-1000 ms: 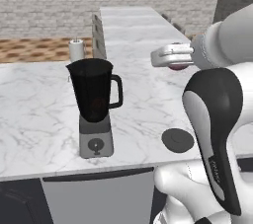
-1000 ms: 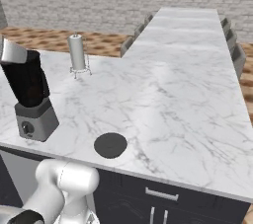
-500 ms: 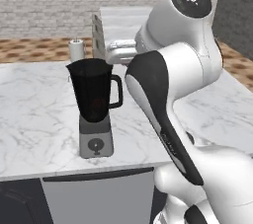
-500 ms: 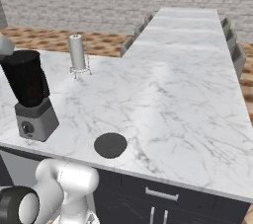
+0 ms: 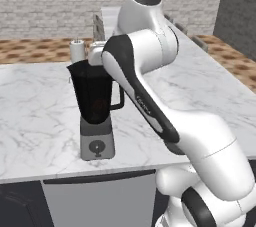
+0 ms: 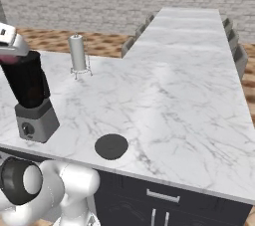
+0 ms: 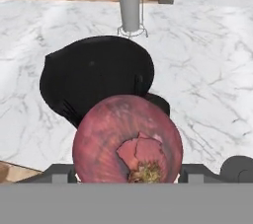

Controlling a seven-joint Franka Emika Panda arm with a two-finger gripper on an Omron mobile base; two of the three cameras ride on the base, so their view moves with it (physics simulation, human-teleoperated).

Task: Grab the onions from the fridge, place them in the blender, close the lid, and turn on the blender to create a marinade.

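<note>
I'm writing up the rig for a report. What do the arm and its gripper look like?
The arm is glossy white, built of rounded links with black bands and dark round caps at the joints. Faint lettering runs along one link. The gripper has a pale grey-white body. No cables show.

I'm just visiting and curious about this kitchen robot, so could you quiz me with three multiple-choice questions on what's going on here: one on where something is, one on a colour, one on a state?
1. Where is the lid?
A. on the blender jar
B. flat on the counter, near its front edge
C. in the gripper

2. What colour is the onion?
A. maroon-red
B. white
C. green

3. What state is the blender jar in?
A. capped
B. tipped over
C. upright and open-topped

Answers: 1 B, the right base view shows the black disc lying apart from the blender. 2 A, the hand view shows it close up. 3 C, the hand view looks into its dark open mouth, below the onion held in the gripper.
</note>
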